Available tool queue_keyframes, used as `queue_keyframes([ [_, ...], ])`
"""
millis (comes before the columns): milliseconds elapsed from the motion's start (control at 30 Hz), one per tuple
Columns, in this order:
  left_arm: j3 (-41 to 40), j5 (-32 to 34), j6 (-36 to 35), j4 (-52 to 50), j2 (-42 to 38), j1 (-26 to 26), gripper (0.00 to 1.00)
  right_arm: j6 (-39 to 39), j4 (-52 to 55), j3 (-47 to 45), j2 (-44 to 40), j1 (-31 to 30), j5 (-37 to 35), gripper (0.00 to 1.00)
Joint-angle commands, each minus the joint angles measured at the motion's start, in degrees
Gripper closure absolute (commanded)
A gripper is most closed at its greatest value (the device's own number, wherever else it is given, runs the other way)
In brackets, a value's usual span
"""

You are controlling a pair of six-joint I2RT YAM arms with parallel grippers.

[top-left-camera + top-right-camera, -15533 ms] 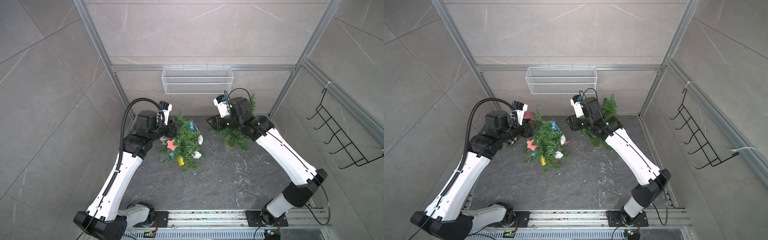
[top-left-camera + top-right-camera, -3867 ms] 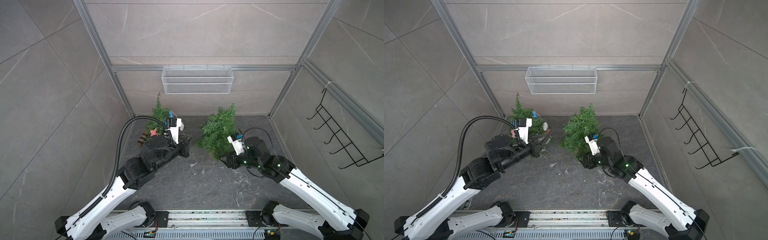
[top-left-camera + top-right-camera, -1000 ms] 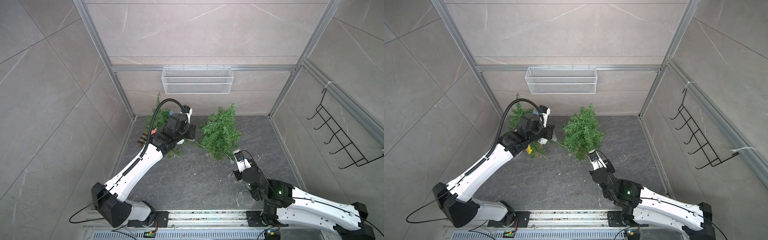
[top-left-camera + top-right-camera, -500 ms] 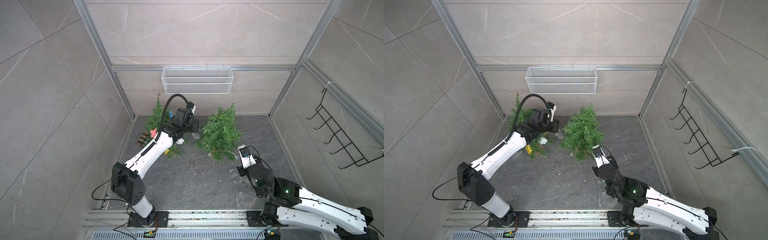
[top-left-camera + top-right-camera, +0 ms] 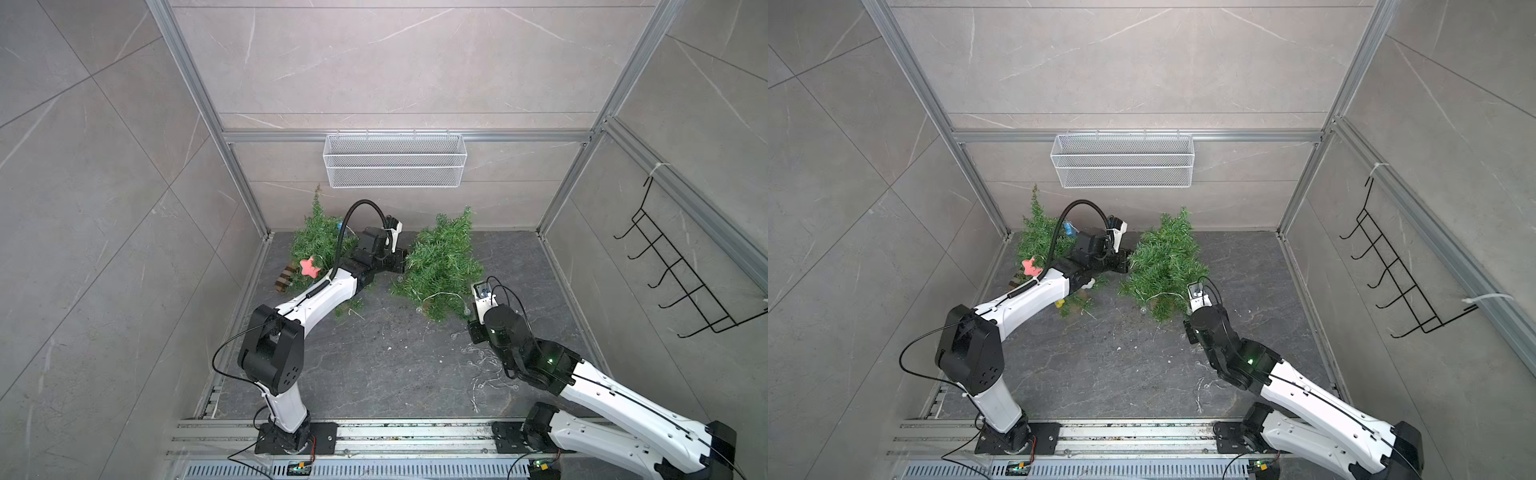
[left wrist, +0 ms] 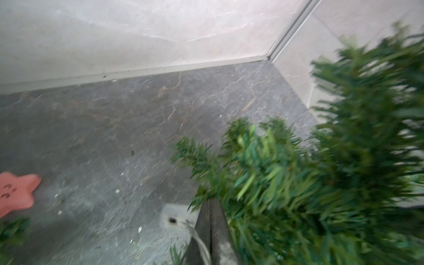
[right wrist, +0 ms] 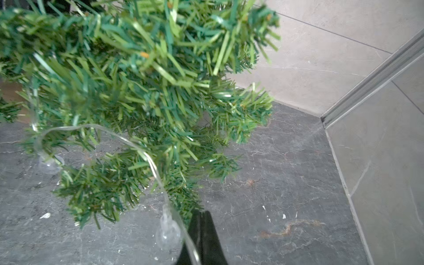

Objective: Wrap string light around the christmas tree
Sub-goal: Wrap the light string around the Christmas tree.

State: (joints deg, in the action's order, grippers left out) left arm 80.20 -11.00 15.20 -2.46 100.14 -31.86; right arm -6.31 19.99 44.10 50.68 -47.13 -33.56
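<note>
Bushy green plastic christmas tree (image 5: 442, 266) stands far centre, one strand on it.
The left gripper (image 6: 210, 206) is closed against its left boughs, hold unclear. A clear-bulbed transparent string light (image 7: 137, 146) crosses the near boughs into the pinched right gripper (image 7: 200, 213). Bare grey floor (image 5: 395, 353) lies near and right.

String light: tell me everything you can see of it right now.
The string light is a thin clear wire with clear bulbs. It loops across the lower branches of the undecorated tree, then runs down to the shut right claw, apparently pinched. The rest lies tangled on the floor beside that arm. A blurred pale strand passes the shut left claw.
</note>
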Motion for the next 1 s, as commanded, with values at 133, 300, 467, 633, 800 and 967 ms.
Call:
queue_keyframes([
  [133, 3.1, -2.5, 0.1, 3.3, 0.1, 0.1, 0.98, 3.7, -1.1, 9.9, 2.9, 6.9, 5.1, 1.00],
  [300, 2.0, -1.7, -0.5, 2.5, 0.5, 0.1, 0.96, 6.2, -6.0, 10.9, 8.5, 9.0, 7.0, 1.00],
  [467, 1.4, -1.2, -1.5, 0.0, -0.1, 0.1, 0.93, 1.3, -9.2, 5.8, 14.4, 10.7, 11.0, 0.84],
  [633, 1.3, -1.0, -2.6, -3.9, -1.4, 1.2, 0.75, -1.8, -0.8, 8.2, 14.2, 13.8, 20.0, 0.64],
  [800, 2.0, -1.2, -1.8, -6.6, -2.4, 2.4, 0.59, -3.1, 10.6, 12.0, 13.3, 15.2, 26.6, 0.40],
  [967, 3.2, -2.8, -1.9, -8.3, -3.0, 2.6, 0.50, -2.8, 21.1, 13.7, 11.9, 16.3, 30.9, 0.28],
])
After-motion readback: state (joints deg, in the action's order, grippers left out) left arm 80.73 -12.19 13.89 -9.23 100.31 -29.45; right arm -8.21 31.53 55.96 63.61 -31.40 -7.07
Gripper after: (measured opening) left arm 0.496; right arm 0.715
